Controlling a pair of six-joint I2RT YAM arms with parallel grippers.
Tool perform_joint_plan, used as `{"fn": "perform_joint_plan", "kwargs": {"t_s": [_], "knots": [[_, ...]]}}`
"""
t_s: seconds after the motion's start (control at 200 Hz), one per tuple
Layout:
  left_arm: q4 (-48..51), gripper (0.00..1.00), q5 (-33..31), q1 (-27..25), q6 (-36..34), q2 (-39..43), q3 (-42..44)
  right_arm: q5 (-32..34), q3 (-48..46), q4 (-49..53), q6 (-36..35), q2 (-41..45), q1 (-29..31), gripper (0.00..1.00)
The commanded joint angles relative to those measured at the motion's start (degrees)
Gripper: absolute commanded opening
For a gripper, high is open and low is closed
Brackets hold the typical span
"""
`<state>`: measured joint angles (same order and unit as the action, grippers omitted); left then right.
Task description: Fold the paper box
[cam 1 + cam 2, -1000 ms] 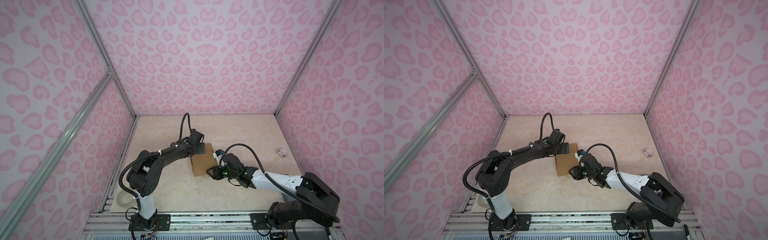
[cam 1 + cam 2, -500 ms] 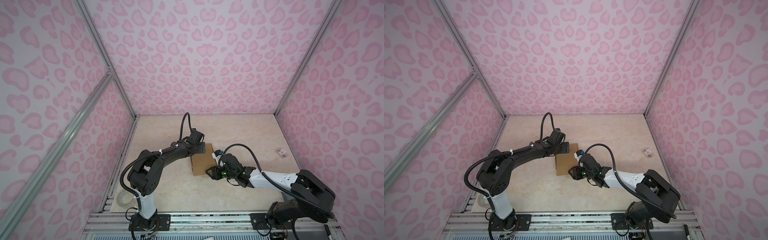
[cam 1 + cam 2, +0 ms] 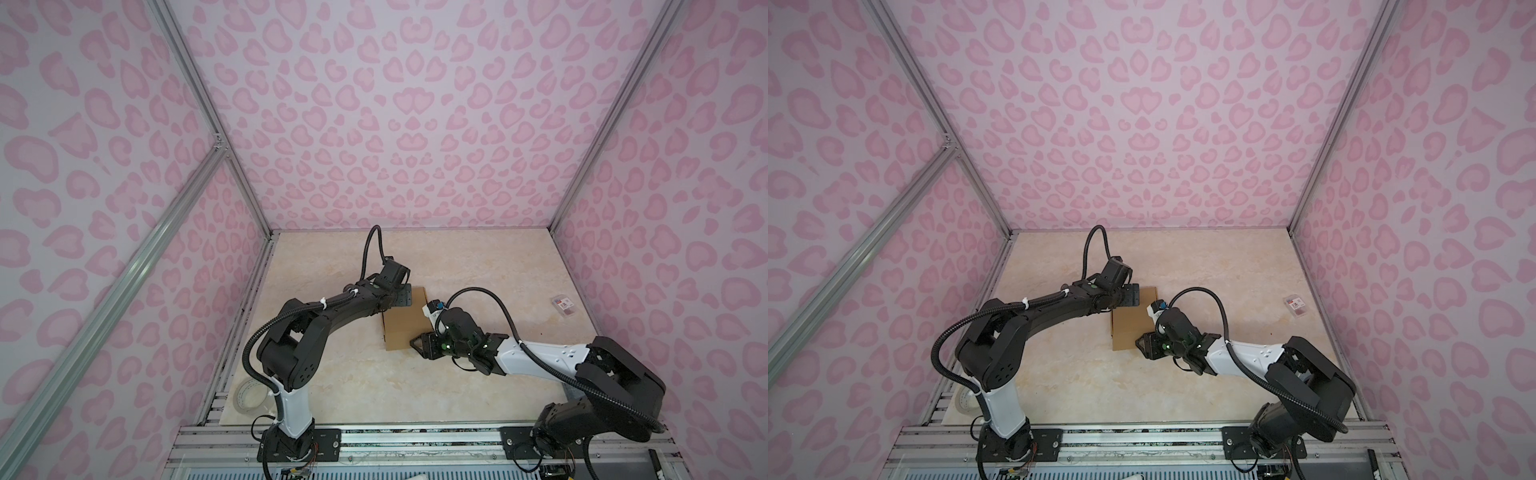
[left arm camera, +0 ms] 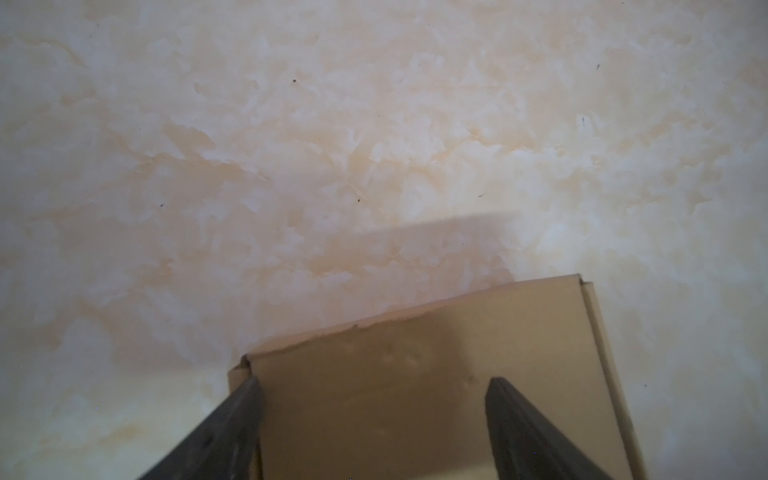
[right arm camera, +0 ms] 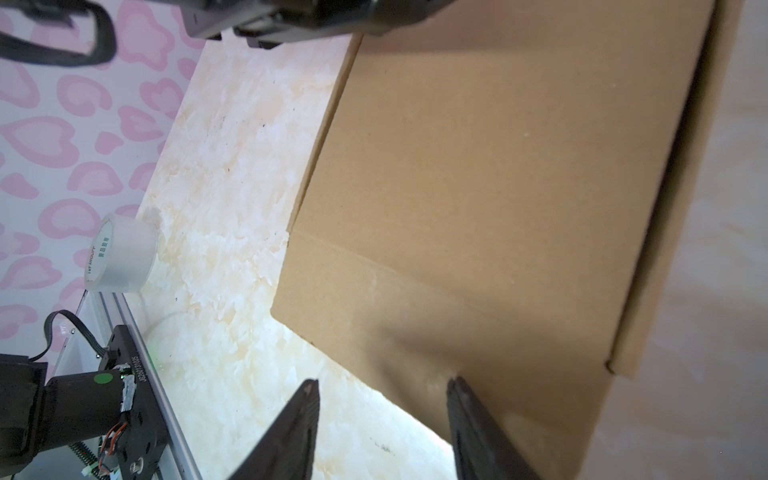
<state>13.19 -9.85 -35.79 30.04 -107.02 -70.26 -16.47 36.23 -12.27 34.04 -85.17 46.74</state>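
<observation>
The paper box is showing plain brown. Under it, the table is showing cream marbling with pale orange veins. Behind the box, the walls are wearing pink heart-like blotches on pale lilac. Either side of the box, the left arm and right arm are showing black with white links.

Paper box: one, brown.
Robot arms: two.
Grippers: two, one per arm: left gripper, right gripper.
Fingers: two showing on each gripper, four in all.
Black cable loops: two, one over each arm.
Tape roll: one, clear (the roll in both top views is this same one, not a second).
Small clear packet: one.
Table: one marbled slab.
Pink-patterned walls: three.
</observation>
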Motion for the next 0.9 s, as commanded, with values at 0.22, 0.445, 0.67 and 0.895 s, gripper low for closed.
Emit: {"fn": "perform_joint_plan", "kwargs": {"t_s": [0.22, 0.445, 0.67, 0.895], "knots": [[6.2, 0.87, 6.2, -0.7, 1.3, -1.7, 0.3, 2.5, -0.9, -0.5, -0.7, -0.7, -0.1, 0.53], [6.5, 0.87, 6.4, -1.0, 1.3, -1.8, 0.0, 2.4, -1.5, -2.3, -0.8, -2.0, -0.1, 0.53], [6.6, 0.87, 6.6, -1.4, 1.3, -2.2, -0.1, 2.4, -1.6, -3.2, -1.2, -1.6, -0.1, 0.53], [6.8, 0.87, 6.7, -1.7, 1.2, -2.5, -0.3, 2.8, -1.6, -3.9, -1.5, -2.8, -0.2, 0.53]]}}
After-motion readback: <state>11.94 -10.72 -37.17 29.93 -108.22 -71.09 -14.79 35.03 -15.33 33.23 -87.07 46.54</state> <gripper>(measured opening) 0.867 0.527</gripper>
